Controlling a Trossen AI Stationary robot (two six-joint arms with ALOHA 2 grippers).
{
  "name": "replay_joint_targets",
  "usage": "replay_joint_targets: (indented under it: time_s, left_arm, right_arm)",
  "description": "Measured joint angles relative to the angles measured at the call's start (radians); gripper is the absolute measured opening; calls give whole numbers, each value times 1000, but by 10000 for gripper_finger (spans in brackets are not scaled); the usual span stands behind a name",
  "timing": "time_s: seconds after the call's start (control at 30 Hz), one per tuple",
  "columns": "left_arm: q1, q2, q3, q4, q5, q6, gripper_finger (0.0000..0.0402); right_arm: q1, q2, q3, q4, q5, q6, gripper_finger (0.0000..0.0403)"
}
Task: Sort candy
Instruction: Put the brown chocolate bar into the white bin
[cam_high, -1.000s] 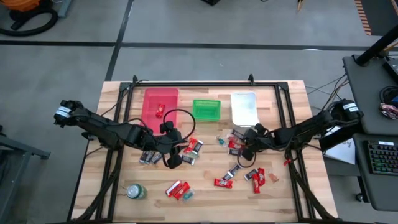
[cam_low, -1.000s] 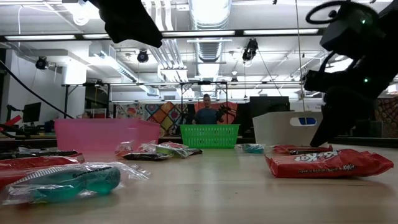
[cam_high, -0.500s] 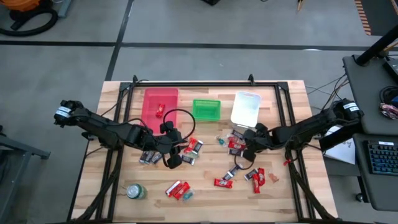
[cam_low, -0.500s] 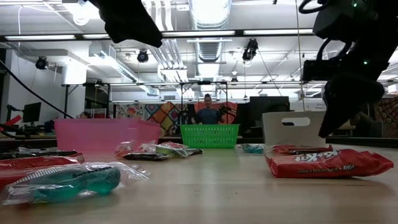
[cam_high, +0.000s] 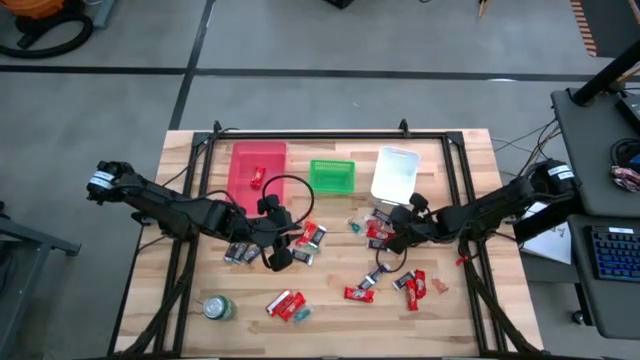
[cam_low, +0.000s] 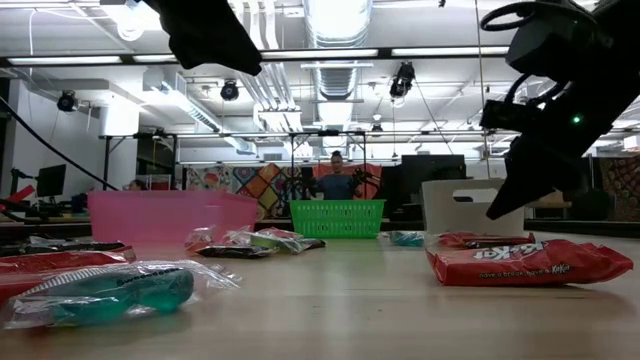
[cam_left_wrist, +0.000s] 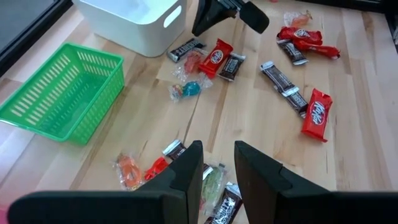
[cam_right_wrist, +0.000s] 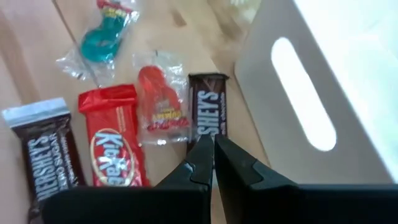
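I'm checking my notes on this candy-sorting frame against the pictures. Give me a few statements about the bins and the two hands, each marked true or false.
1. The pink bin already holds a red candy. True.
2. The green basket stands between the pink bin and the white bin. True.
3. The right hand is wide open. False: its fingers are shut, with nothing between them, above a Hershey's bar beside the white bin.
4. The left hand grips a red KitKat. False: nothing shows between its fingers; it hovers over loose candy.
5. The green can sits inside the green basket. False: it stands on the table near the front left corner.
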Motion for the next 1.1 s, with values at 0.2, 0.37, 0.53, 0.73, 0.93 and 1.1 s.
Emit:
replay_joint_targets:
  time_s: [0.2, 0.37, 0.53, 0.73, 0.93, 1.1]
  left_arm:
    - [0, 0, -1, 0, 0, 0, 76]
    - [0, 0, -1, 0, 0, 0, 76]
    - [0, 0, -1, 1, 0, 0, 76]
    - [0, 0, -2, 1, 0, 0, 76]
    - [0, 0, -3, 1, 0, 0, 76]
    - [0, 0, -3, 1, 0, 0, 76]
  right_arm:
    - [0, 3, -15, 3, 7, -2, 9]
    - [0, 10, -35, 35, 6, -2, 9]
    - [0, 10, -45, 53, 7, -2, 9]
    - [0, 19, -61, 86, 7, -1, 9]
    - [0, 26, -91, 137, 6, 5, 9]
    - [0, 37, -118, 189, 7, 26, 9]
